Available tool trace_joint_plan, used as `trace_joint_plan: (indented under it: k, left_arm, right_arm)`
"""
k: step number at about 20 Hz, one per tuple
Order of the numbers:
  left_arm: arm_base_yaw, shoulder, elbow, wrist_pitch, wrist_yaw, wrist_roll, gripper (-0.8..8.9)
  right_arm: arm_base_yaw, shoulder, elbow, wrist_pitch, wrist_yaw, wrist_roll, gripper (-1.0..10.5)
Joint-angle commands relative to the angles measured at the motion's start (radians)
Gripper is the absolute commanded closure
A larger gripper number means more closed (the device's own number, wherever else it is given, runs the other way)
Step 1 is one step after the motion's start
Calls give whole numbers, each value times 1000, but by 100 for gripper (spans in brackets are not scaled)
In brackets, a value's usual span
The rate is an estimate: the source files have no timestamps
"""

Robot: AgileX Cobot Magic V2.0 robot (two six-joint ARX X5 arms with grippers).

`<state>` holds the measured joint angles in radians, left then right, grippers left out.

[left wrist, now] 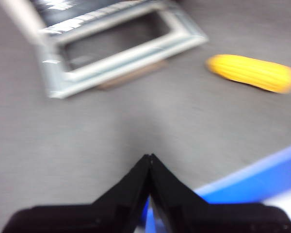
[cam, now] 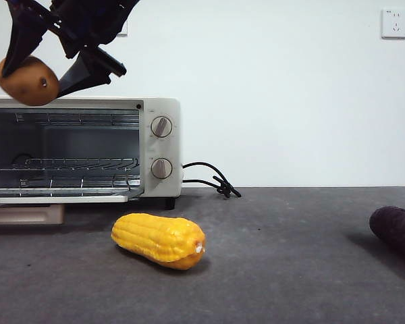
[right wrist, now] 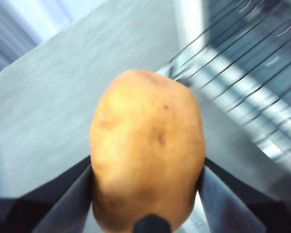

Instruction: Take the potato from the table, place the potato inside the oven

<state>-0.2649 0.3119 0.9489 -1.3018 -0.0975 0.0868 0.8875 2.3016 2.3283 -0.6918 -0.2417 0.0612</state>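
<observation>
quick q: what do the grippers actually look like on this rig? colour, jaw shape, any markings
Both are matte black with no markings visible. The left gripper has two flat wedge-shaped jaws tapering to a sharp tip from a broad black base. The right gripper has long angular jaws under a blocky black linkage; in its wrist view the inner jaw faces look grey. No cables on either arm show.

Potato [right wrist: 148,150] smooth, matt skin; oven [cam: 158,111] glossy cream casing; table [cam: 290,270] matt grey, mottled.

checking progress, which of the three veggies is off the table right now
The potato: the right gripper holds it in the air above the open oven. The yellow corn and the dark purple vegetable both lie on the table.
</observation>
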Motion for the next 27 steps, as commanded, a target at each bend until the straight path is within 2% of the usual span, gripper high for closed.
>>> trace_joint_plan:
  k: [1,2,7,20,23,27]
  left_arm:
    - [-2,-3,-5,50,-60,3,819]
    - [-2,-3,-5,71,-64,3,819]
    - [-2,-3,-5,122,-64,3,819]
    - [-2,-3,-5,90,-64,-2,819]
    - [-2,-3,-5,83,-63,-9,819]
    - [-2,-2,-5,84,-61,-29,819]
  right_arm:
    - [2,5,-1,40,88,14,886]
    - [2,6,-1,68,130,13,885]
    - [-6,27,-1,175,211,5,889]
    - [-51,175,-1,262,209,52,951]
    - [-59,191,-1,289,247,52,951]
    - [-70,216,-1,336,250,52,951]
